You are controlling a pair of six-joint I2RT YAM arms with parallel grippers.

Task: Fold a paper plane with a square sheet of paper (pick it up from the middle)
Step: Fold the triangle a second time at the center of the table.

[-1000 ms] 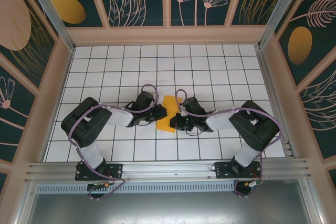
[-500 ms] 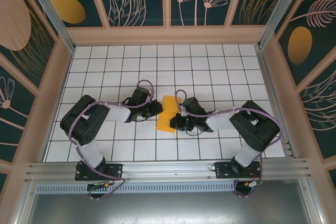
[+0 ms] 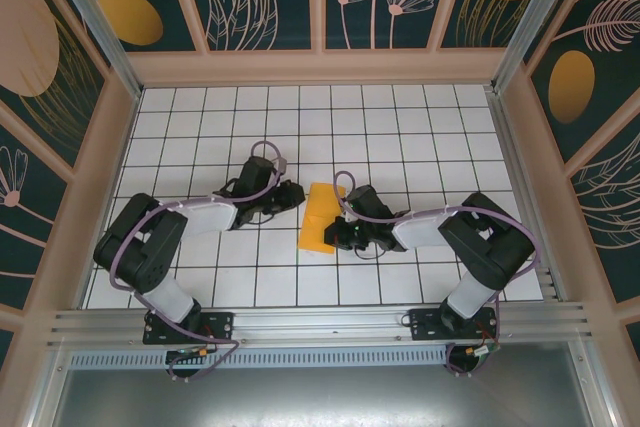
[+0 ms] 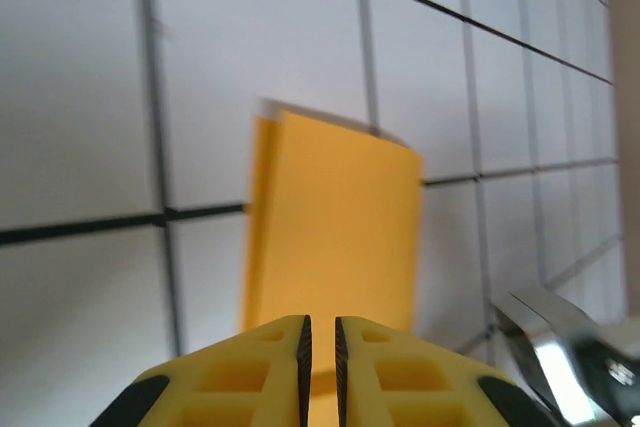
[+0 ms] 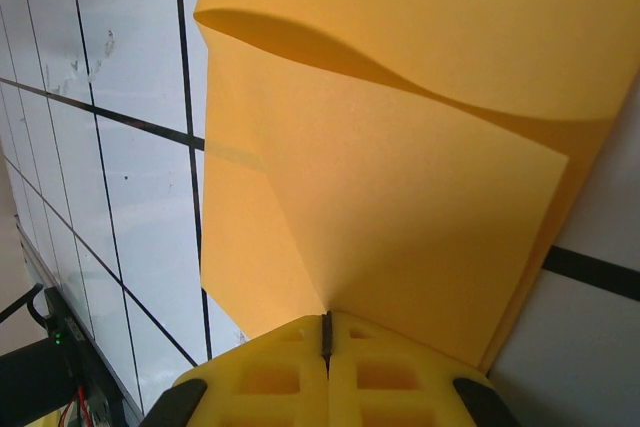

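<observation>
The square sheet of paper (image 3: 318,215) lies folded into an orange-yellow oblong on the white grid table, with a loose upper flap (image 5: 400,177); it has no paper plane's dart shape. My right gripper (image 3: 333,235) is shut on its right edge, and the creases run into the closed tips (image 5: 326,317). My left gripper (image 3: 297,194) is just left of the sheet, apart from it. Its jaws (image 4: 320,319) stand open by a narrow slit with nothing between them. The sheet (image 4: 335,217) lies ahead of them.
A shiny metal part of the right arm (image 4: 560,357) shows at the lower right of the left wrist view. Painted wall panels (image 3: 320,7) enclose the table on three sides. An aluminium rail (image 3: 320,325) runs along the near edge. Free tiles lie behind the sheet.
My left gripper has drawn back to the left, off the sheet's left edge, and its arm has swung outward. The right gripper and the sheet have stayed put.
</observation>
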